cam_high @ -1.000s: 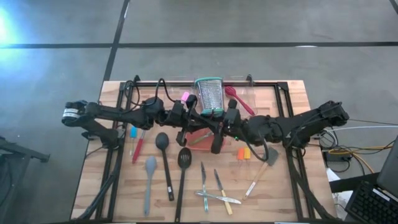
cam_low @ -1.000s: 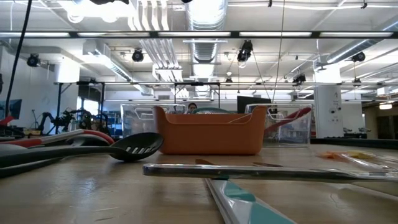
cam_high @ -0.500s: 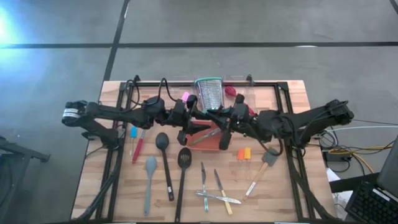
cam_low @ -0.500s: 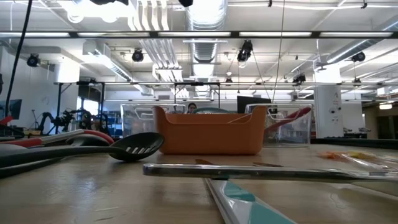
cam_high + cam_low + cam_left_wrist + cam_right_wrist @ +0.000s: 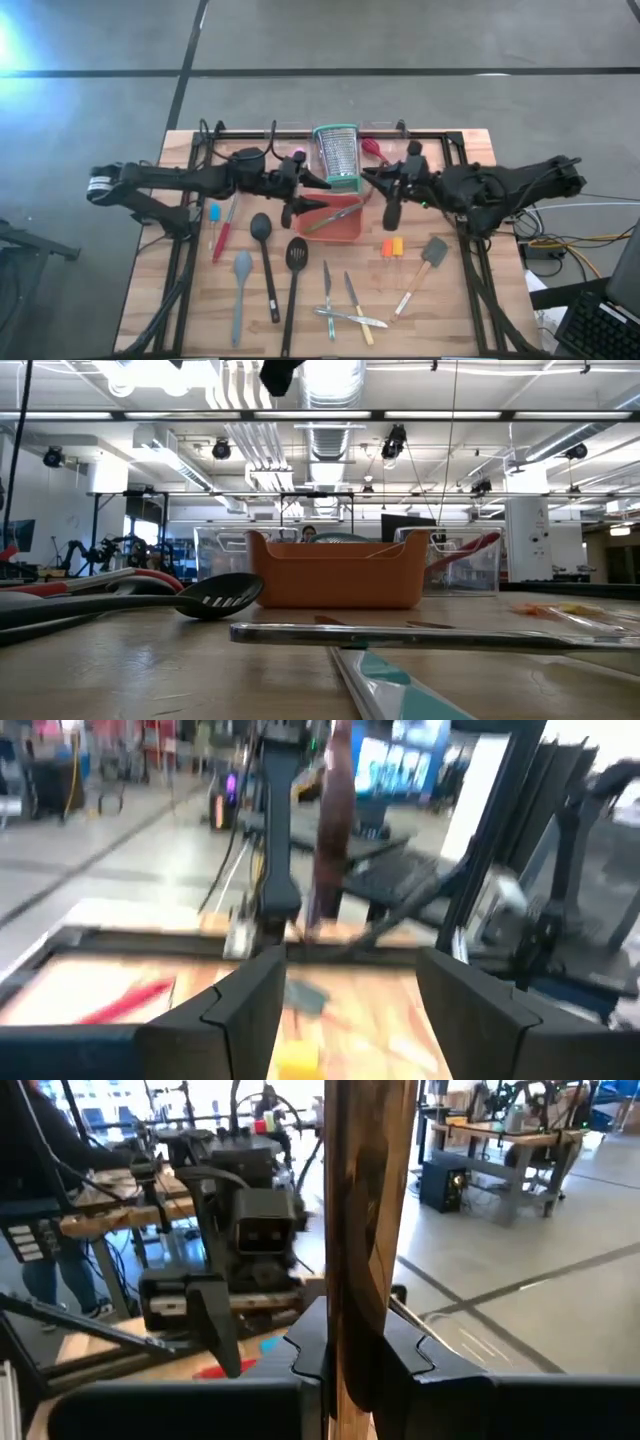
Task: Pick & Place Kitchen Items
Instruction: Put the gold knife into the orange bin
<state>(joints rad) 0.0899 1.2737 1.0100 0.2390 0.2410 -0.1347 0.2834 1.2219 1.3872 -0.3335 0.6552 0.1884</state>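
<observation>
The brown wooden utensil handle [image 5: 365,1230] is standing upright in the right gripper [image 5: 355,1355], which is clamping it between both fingers. It is hanging above the table just right of the orange plastic tray [image 5: 345,232]. The working end is hidden.

The left gripper [image 5: 345,1000] is hovering over the tray's left side with its fingers spread and nothing between them.

The step in hand is probably placing this utensil. To do it well, the right arm should be carrying it squarely over its container, lowering until the tip is inside the walls, and only then releasing. It should also be steering clear of the upright steel grater with teal rims [image 5: 336,155] and of the left arm close by.

One slim utensil [image 5: 335,215] is lying in the tray. On the near boards I am counting:
- one black spoon [image 5: 262,228]
- one black slotted turner [image 5: 296,255]
- one grey spatula [image 5: 241,266]
- two clear-handled tools [image 5: 392,246], one with an orange head and one with a yellow head
- about three small knives [image 5: 345,318]
</observation>
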